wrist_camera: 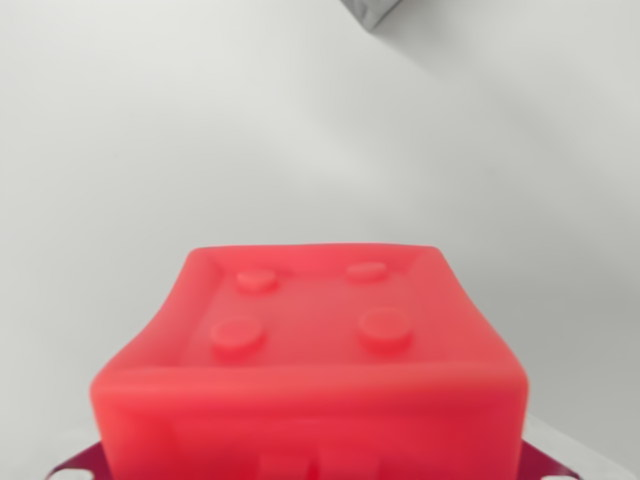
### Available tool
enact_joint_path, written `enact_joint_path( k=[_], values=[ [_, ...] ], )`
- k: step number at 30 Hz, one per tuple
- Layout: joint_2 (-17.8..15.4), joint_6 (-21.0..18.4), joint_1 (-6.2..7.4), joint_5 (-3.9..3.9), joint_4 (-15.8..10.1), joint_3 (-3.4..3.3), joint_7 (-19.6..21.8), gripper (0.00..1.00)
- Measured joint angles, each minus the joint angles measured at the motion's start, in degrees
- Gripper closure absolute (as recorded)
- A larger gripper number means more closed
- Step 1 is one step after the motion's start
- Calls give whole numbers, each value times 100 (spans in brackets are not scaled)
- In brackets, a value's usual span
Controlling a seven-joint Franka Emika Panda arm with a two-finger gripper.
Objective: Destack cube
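Gripper partly seen, red cube (310, 370) close, grey object (368, 12) beyond

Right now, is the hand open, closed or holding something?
Hand: cannot be told; the fingertips only partly show in the wrist view, either side of the red studded plastic cube close below the camera.

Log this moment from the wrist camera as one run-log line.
view: wrist | object: red cube close below camera, four studs up | surface: white table | gripper: fingertips partly in view | destack: cannot tell
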Motion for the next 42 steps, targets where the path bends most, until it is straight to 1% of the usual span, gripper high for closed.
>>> enact_joint_path(
  k=[4,8,13,28,42],
  values=[
    [-31,53,-40,0,-83,-1,-252,100],
    [10,159,-50,0,-121,-7,-317,100],
    [291,404,-50,0,-123,-7,-330,100],
    [861,939,-51,10,-80,-1,-347,100],
    [1315,1302,-70,14,13,22,-352,100]
  ],
)
